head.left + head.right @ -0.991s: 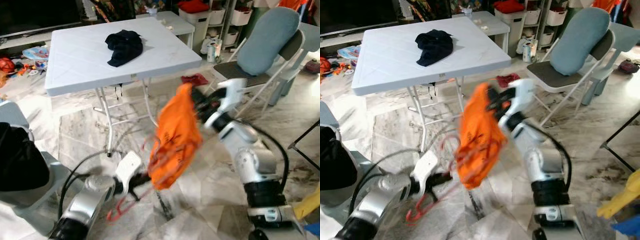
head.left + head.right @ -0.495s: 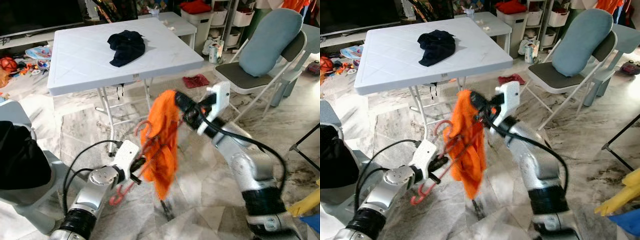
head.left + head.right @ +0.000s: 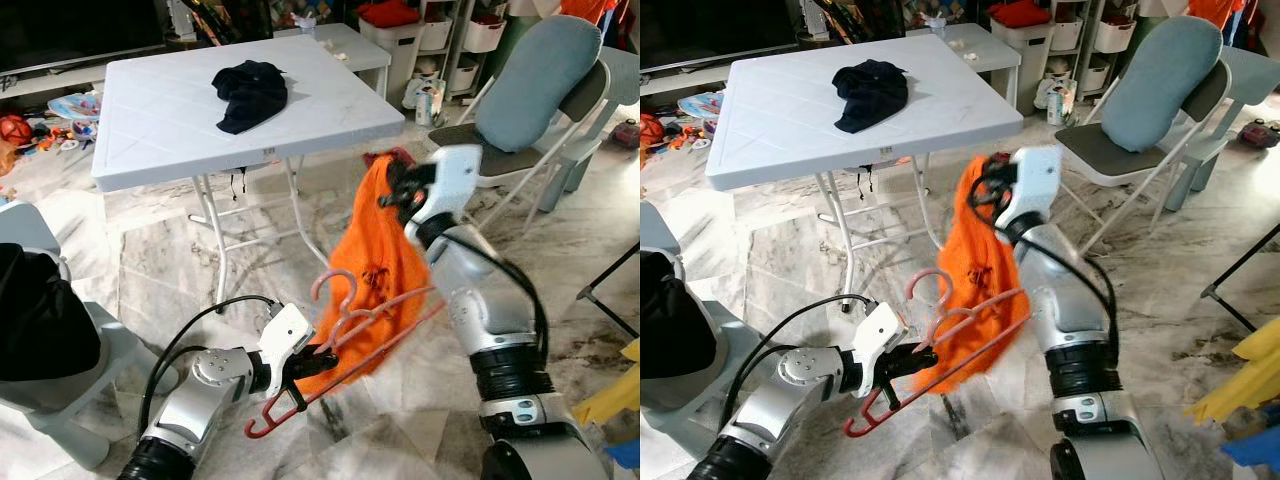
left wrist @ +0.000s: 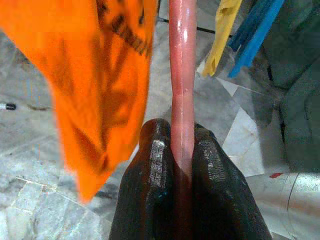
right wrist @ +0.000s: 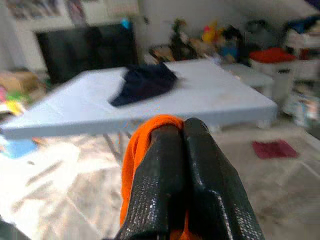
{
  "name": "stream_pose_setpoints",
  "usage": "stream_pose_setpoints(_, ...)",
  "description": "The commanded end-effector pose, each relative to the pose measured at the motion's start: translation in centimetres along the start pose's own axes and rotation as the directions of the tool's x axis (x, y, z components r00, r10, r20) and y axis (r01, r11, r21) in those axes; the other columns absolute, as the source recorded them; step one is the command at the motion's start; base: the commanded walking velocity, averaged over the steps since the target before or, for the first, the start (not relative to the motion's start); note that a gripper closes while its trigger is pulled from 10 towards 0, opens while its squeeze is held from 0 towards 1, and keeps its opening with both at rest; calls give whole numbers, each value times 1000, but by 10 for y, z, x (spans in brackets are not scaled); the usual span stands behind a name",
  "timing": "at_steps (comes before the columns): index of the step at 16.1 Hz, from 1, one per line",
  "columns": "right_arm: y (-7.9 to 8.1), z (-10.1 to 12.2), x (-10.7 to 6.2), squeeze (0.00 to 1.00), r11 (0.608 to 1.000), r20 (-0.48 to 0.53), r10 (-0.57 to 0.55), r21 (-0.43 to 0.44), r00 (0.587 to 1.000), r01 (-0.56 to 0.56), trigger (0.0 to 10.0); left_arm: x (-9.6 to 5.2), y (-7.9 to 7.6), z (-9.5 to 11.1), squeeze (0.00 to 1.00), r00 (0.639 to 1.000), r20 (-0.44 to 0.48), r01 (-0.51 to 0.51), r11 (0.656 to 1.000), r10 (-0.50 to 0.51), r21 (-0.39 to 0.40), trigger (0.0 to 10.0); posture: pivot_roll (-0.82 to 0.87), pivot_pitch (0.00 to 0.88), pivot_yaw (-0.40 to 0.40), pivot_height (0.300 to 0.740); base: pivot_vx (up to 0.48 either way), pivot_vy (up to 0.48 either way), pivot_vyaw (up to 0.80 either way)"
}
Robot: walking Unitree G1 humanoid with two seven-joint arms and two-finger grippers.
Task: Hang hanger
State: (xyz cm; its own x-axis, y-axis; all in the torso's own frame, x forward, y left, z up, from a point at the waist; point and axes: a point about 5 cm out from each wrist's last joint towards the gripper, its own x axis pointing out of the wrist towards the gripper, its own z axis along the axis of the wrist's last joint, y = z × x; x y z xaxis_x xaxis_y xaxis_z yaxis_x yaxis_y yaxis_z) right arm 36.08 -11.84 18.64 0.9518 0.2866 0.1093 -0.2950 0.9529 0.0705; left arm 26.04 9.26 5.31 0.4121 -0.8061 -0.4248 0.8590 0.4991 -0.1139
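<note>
An orange shirt (image 3: 385, 275) hangs in mid-air, pinched at its top by my right gripper (image 3: 393, 188), which is shut on the cloth (image 5: 150, 145). A pink-red plastic hanger (image 3: 345, 320) lies slanted across the shirt's lower part, its hook curling up at the left of the shirt. My left gripper (image 3: 300, 372) is lower than my right one and shut on the hanger's bar (image 4: 181, 75). In the left wrist view the orange shirt (image 4: 95, 75) hangs beside the bar.
A white folding table (image 3: 160, 120) with a dark garment (image 3: 248, 92) stands behind. A folding chair with a blue-grey cushion (image 3: 535, 85) is at the right. A red cloth lies on the marble floor (image 3: 170, 270). Yellow and blue fabric (image 3: 1240, 385) shows at the right edge.
My right gripper has swung the shirt's top to the right. The left gripper has moved right with the hanger, which now lies flatter across the shirt.
</note>
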Motion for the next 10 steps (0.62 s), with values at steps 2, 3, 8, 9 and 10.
stream_pose_setpoints(2, -37, -4, 1, 0, 966, -53, -236, -125, 970, 228, 0, -9, 0, 14, 0, 998, 60, 5, 999, -7, 31, 0, -88, 0, -8, 740, 0, 0, 0)
stream_pose_setpoints(3, -44, -4, -1, 0, 958, -56, -272, -115, 961, 264, 0, -11, -1, 15, 0, 998, 66, 13, 999, -15, 36, 0, -88, 0, -8, 740, 0, 0, 0)
stream_pose_setpoints(8, -103, 3, -18, 0, 869, -29, -493, -67, 869, 491, 0, -43, 2, -1, 0, 997, 29, -68, 997, 67, 30, 0, -70, 0, -10, 740, 0, 0, 0)
stream_pose_setpoints(9, -108, 4, -20, 0, 867, -22, -495, -70, 868, 493, 0, -49, 10, -9, 0, 985, 5, -172, 985, 172, 13, 0, -66, 0, -11, 740, 0, 0, 0)
stream_pose_setpoints(10, -110, 4, -21, 0, 866, -18, -496, -75, 868, 494, 0, -53, 15, -14, 0, 970, -11, -241, 971, 241, 4, 0, -66, 0, -11, 740, 0, 0, 0)
